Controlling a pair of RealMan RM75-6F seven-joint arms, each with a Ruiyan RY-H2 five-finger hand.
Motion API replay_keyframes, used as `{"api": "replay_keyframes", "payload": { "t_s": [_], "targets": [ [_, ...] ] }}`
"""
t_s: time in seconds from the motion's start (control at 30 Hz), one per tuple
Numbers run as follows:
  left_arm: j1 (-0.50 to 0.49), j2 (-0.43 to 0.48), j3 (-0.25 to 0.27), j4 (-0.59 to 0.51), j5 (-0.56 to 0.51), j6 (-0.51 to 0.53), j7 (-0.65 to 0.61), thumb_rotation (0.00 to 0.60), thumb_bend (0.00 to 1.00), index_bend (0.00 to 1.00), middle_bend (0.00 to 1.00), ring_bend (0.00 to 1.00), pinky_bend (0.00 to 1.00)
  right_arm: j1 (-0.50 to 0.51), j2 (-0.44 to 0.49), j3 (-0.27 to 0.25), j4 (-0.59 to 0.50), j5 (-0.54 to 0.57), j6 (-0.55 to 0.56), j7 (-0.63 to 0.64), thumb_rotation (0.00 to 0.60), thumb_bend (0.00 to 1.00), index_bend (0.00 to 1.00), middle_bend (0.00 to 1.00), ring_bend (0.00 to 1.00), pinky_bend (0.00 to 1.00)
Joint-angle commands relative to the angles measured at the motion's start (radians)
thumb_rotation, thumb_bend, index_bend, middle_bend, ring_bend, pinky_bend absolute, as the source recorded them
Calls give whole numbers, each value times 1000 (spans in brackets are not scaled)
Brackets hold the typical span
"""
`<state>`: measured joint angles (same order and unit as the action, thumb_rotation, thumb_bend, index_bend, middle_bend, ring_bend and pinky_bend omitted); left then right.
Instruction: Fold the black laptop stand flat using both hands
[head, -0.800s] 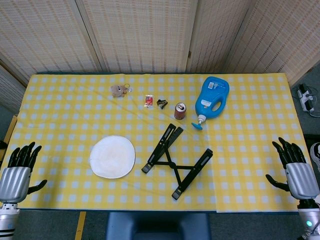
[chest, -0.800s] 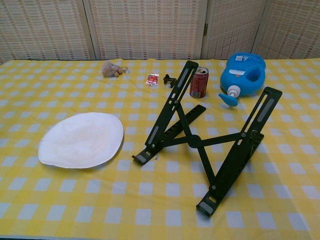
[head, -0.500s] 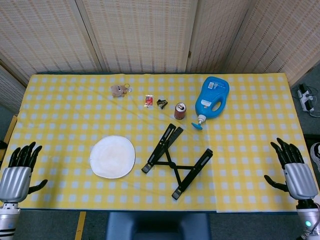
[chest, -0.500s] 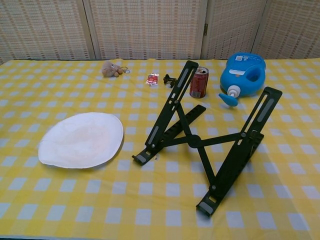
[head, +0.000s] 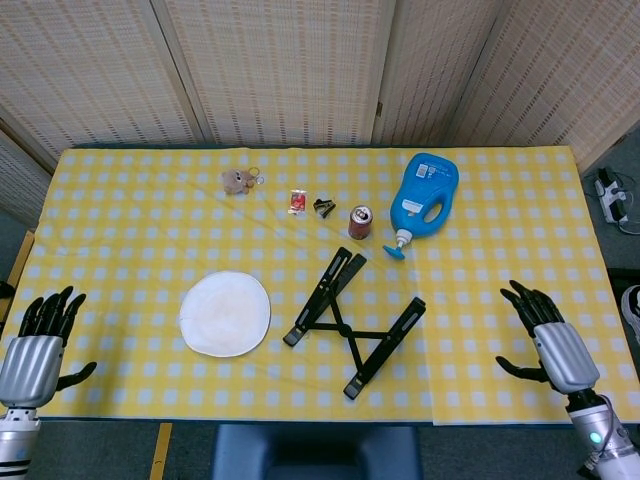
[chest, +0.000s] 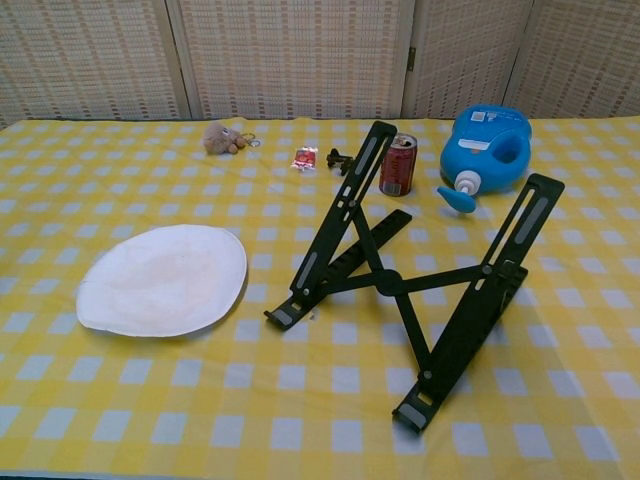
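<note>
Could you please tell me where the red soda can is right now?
The red soda can stands at the table's far centre, between the small black clip and the blue detergent bottle, just behind the black laptop stand.

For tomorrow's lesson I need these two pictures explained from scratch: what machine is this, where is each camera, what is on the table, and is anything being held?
This is a robot with two arms, each ending in a mechanical hand. The top picture looks down from its head; the other looks forward from its chest, and no hands show there. In the head view, the left hand and right hand sit at the table's near corners, fingers spread, holding nothing.

On the yellow checked cloth stands the black laptop stand, still propped open. Beside it lies a white plate. Farther back are a soda can, a blue jug lying down, a small red packet, a black clip and a small plush toy.
</note>
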<state>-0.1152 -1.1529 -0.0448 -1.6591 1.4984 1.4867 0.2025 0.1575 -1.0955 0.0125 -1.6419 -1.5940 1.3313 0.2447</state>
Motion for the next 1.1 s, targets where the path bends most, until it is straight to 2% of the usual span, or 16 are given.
{"api": "replay_keyframes", "payload": {
  "t_s": [0.03,0.2,0.3,0.53,0.77,0.83,0.97,1.1],
  "targets": [
    [2,0,1,1,2,3,-3,600,163,0,0,0,0,42,-3,-1,-18,-8,-54,43,600,241,0,0,22,0],
    [8,1,5,4,4,8,-11,600,163,0,0,0,0,110,-17,-9,-27,-5,-167,159,600,241,0,0,34,0],
    [9,3,8,4,5,7,-18,600,163,0,0,0,0,152,-28,-14,-19,-9,-227,272,600,241,0,0,44,0],
    [5,2,9,1,13,1,-22,600,163,0,0,0,0,257,-85,-32,46,-81,-303,672,600,241,0,1,58,0],
    [6,4,11,-1,11,-1,-21,600,163,0,0,0,0,318,-185,-43,141,-105,-301,935,600,241,0,6,63,0],
    [8,5,11,-2,10,0,-20,600,163,0,0,0,0,331,-210,-45,153,-103,-287,1050,600,241,0,6,63,0],
    [9,7,11,-3,9,1,-21,600,164,0,0,0,0,355,-229,-58,165,-122,-267,1205,600,241,0,6,58,0],
    [9,7,14,-5,14,1,-21,600,163,0,0,0,0,385,-236,-87,184,-191,-202,1379,600,240,0,7,66,0]
  ]
}}
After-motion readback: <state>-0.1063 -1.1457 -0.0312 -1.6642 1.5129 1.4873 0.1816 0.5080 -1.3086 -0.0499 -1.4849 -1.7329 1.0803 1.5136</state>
